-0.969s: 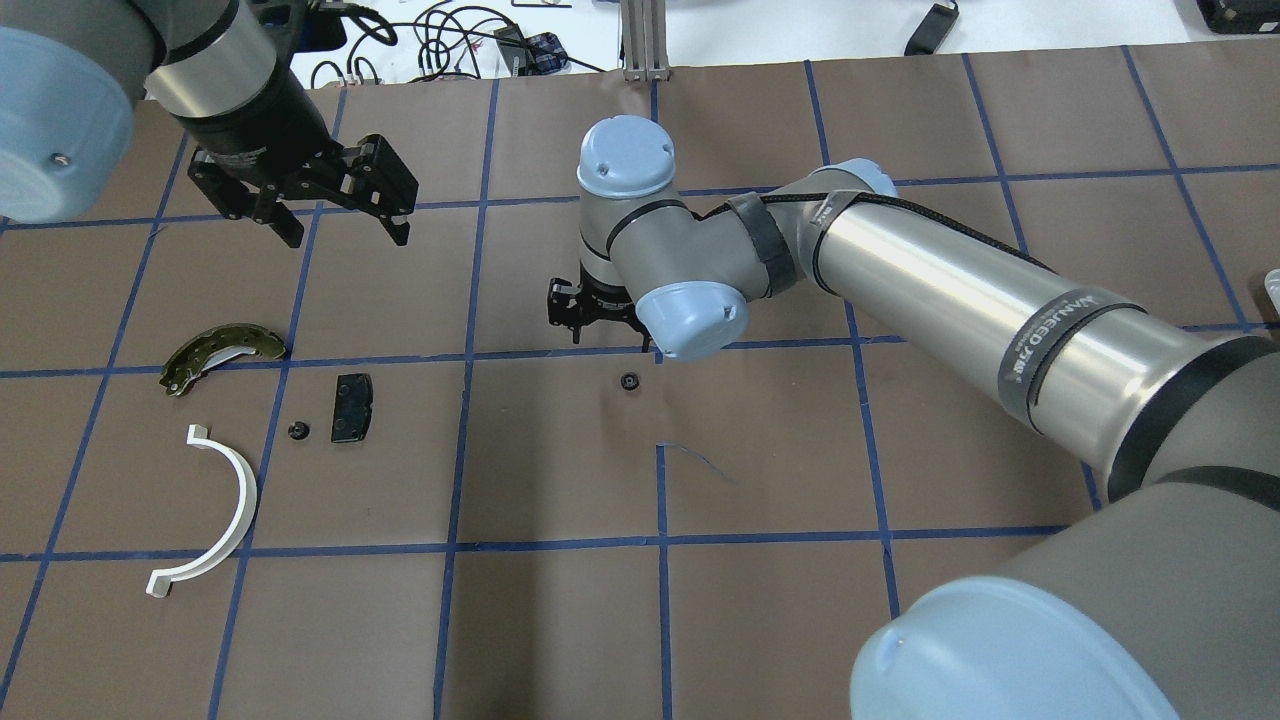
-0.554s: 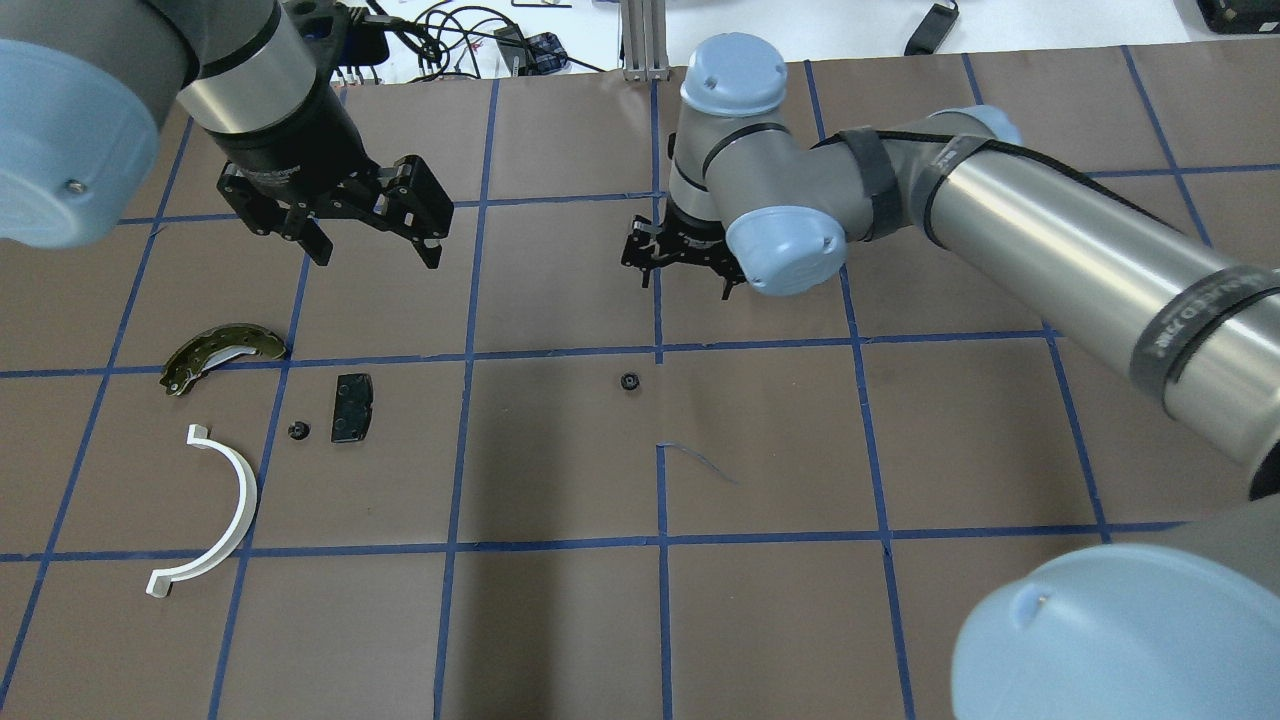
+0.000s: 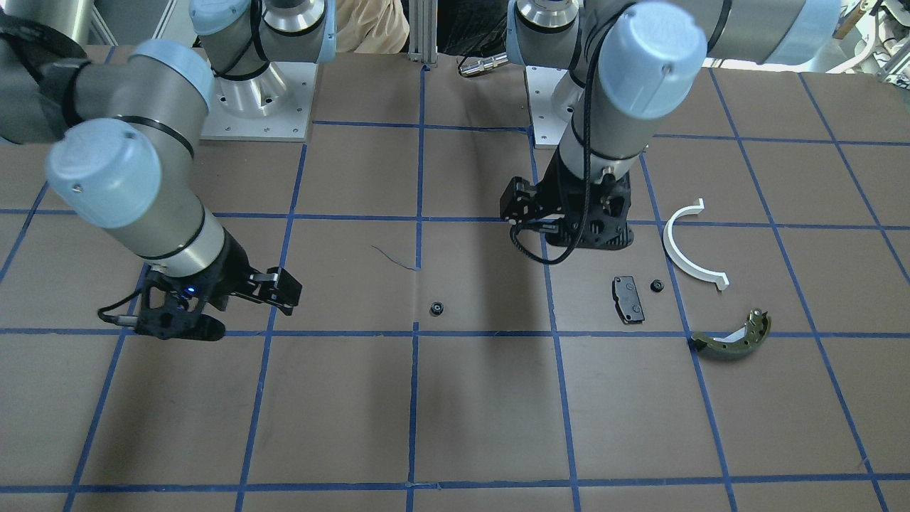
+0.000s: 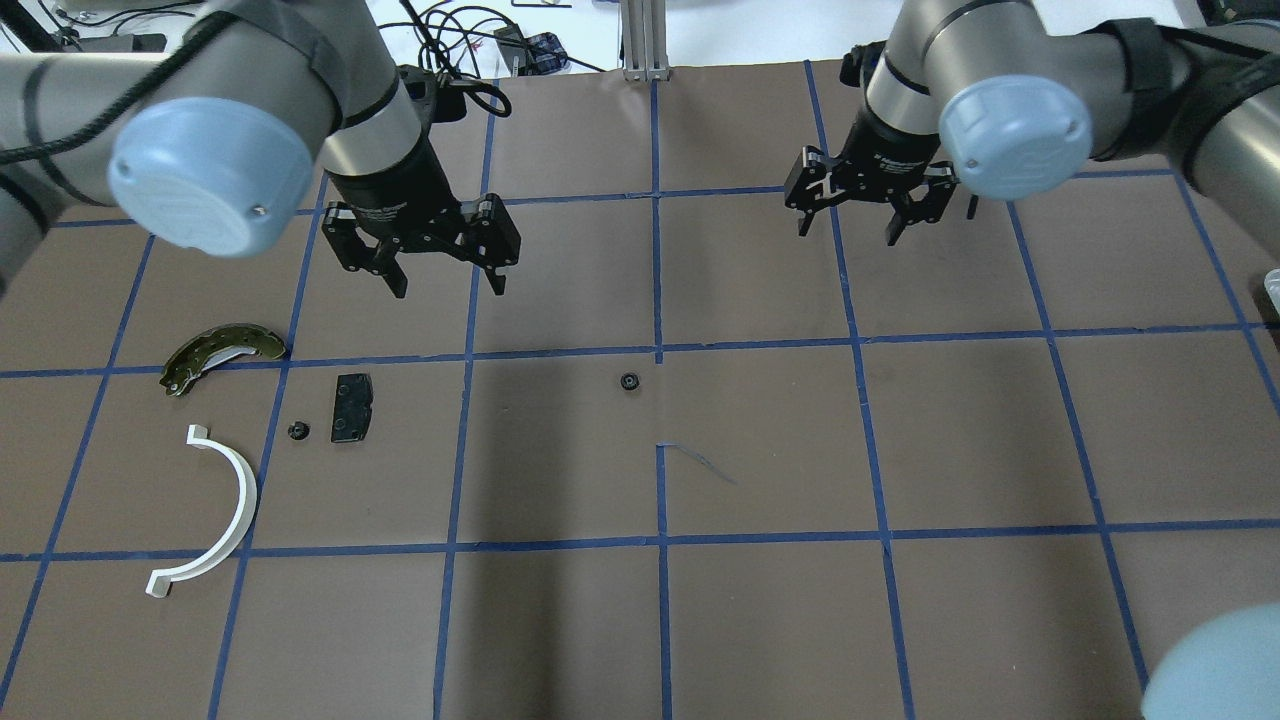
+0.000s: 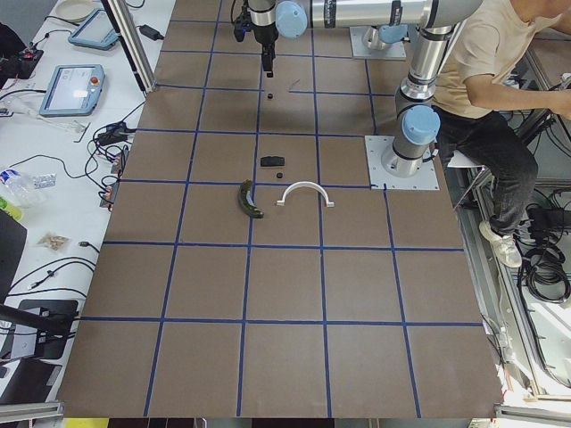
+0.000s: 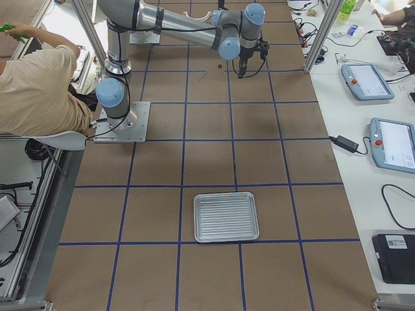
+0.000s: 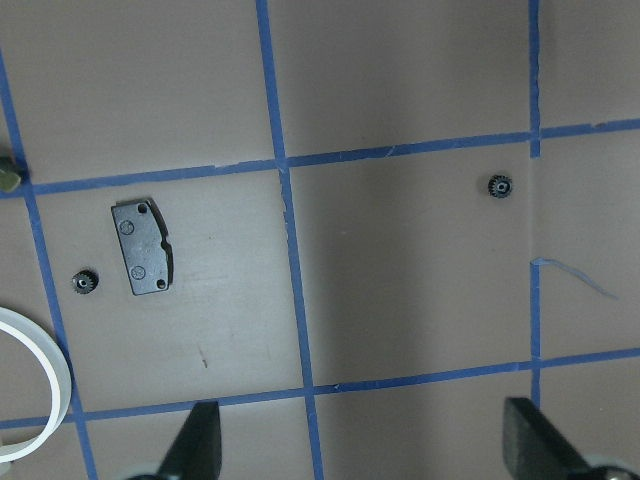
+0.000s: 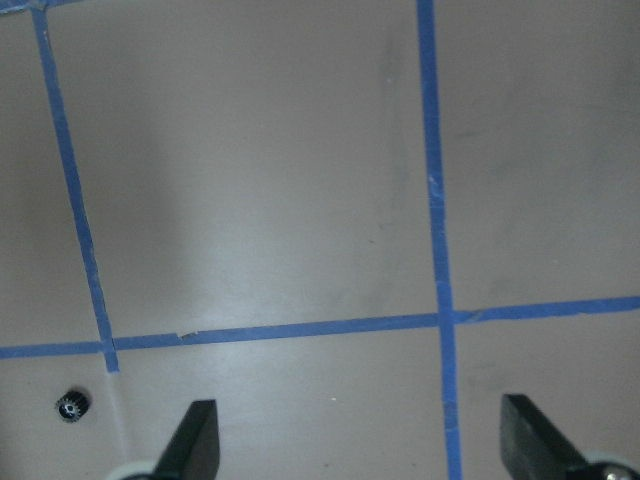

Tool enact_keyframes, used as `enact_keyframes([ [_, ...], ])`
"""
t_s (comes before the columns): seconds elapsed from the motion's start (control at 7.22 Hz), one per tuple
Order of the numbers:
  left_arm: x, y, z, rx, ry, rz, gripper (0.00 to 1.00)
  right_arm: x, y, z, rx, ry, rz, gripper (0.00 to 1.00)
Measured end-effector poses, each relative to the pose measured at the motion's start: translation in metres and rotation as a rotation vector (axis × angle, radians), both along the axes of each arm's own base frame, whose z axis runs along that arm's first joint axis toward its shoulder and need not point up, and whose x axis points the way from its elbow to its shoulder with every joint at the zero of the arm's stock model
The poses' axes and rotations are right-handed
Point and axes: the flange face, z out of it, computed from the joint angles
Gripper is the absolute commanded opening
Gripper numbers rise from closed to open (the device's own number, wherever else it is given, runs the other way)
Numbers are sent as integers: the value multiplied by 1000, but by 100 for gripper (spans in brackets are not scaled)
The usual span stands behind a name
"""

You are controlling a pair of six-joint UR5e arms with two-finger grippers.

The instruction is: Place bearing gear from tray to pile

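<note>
A small black bearing gear (image 4: 629, 381) lies alone on the brown table near the middle; it also shows in the front view (image 3: 437, 308), the left wrist view (image 7: 499, 185) and the right wrist view (image 8: 70, 407). A second gear (image 4: 297, 430) lies in the pile, beside the black brake pad (image 4: 351, 407), with the white half-ring (image 4: 215, 510) and the olive brake shoe (image 4: 220, 355). My left gripper (image 4: 447, 287) hovers open and empty, behind and between the pile and the lone gear. My right gripper (image 4: 846, 235) hovers open and empty, behind and to the right of the lone gear.
A metal tray (image 6: 226, 216) sits far along the table on my right side, seen whole only in the exterior right view. A thin scratch mark (image 4: 700, 460) lies in front of the lone gear. Cables lie beyond the table's far edge (image 4: 450, 40).
My right gripper has pulled away from the lone gear, to the right and back. My left gripper has moved right, toward the table's middle. Both gears and the pile have stayed put.
</note>
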Motion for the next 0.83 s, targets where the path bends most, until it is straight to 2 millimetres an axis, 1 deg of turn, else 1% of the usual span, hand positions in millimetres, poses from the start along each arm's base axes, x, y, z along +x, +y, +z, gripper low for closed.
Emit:
enact_keyframes([
  [0.14, -22, -8, -38, 6, -7, 9, 100, -17, 17, 28, 7, 29, 6, 100],
  [0.28, -51, -9, -75, 1, -13, 25, 99, -23, 38, 55, 13, 49, 8, 100],
  [0.42, -77, -5, -111, -4, -19, 38, 99, -24, 57, 79, 12, 59, 6, 100],
  [0.55, -97, 1, -146, -20, -20, 44, 99, -24, 72, 99, -3, 72, 0, 100],
  [0.69, -112, 7, -173, -49, -14, 50, 99, -27, 80, 111, -18, 109, -4, 100],
  [0.83, -125, 12, -190, -73, -9, 44, 99, -31, 83, 115, -22, 159, -1, 100],
])
